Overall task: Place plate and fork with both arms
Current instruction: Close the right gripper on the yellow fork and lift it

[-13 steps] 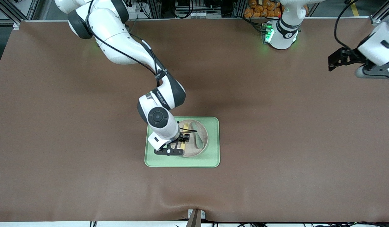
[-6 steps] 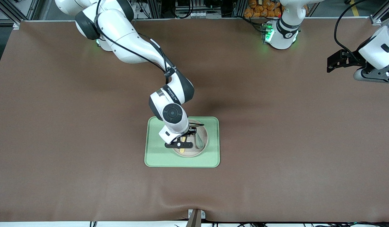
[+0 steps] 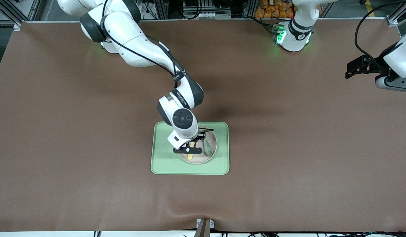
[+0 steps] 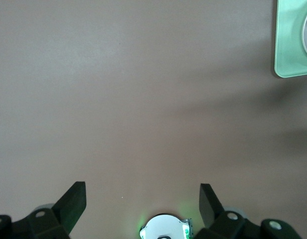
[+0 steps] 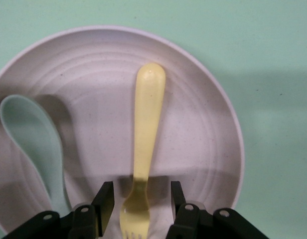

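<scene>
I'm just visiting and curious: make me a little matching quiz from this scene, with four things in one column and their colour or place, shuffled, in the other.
Things:
1. fork
2. spoon
3. plate
4. left gripper

Descriptions:
A. sits on the light-green tray
B. pale yellow, between the right gripper's open fingers
C. open over bare table, toward the left arm's end
D. grey-green, lying on the plate beside the fork

Pairs: 1-B, 2-D, 3-A, 4-C

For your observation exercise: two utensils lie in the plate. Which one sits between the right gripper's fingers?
The pale-yellow fork. The right gripper's open fingers straddle its neck near the tines, while the grey-green spoon lies beside it, outside them.
</scene>
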